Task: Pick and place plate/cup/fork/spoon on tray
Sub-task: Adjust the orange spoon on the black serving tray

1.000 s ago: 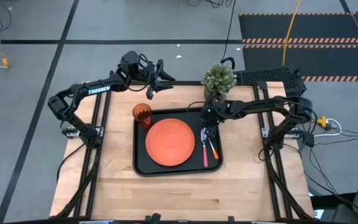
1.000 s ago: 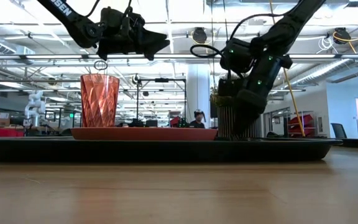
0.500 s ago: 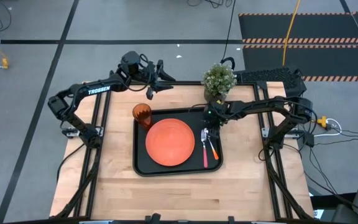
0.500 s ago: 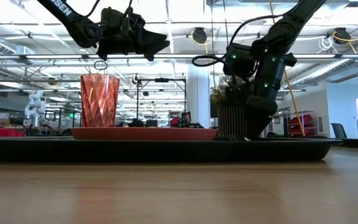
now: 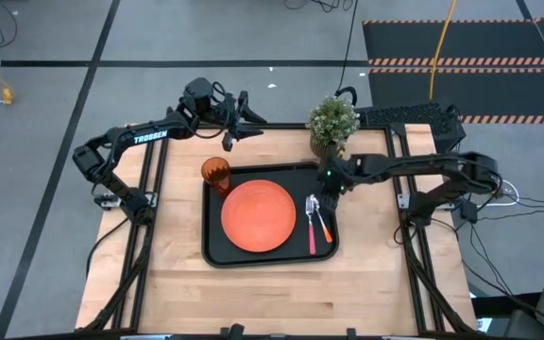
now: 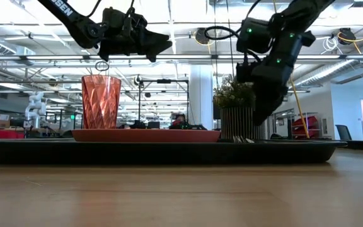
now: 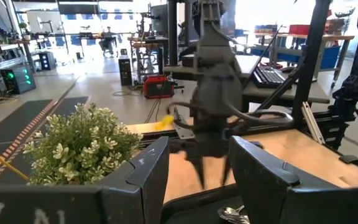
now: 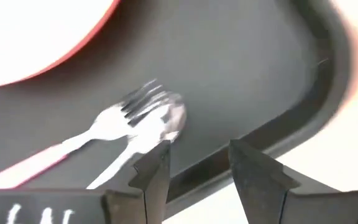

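Big open workshop in the background, overhead lights and benches everywhere, and up front a light wood table [image 5: 253, 283] with the black tray [image 5: 217, 250] sitting in the middle of it. Everything's on the tray already: the orange plate [image 5: 258, 215] in the center, the amber cup [image 5: 215, 174] standing upright in the tray's far-left corner, touching or just beside the plate's rim, and the fork [image 5: 312, 225] and spoon [image 5: 322, 222] lying side by side on the plate's right, heads close together. The right gripper [image 5: 330, 183] hangs above the tray, its jaws released with a clear gap between them and nothing in it; the metal heads of the fork [image 8: 126, 115] and spoon [image 8: 163, 121] lie just below and ahead of those jaws, flat on the tray, with the tray's rim beyond them. The potted plant [image 5: 332, 121] stands on the table just behind that gripper. The left gripper [image 5: 237, 118] is parked up high past the tray's far edge, well apart from the cup, its jaws spread apart and empty too.
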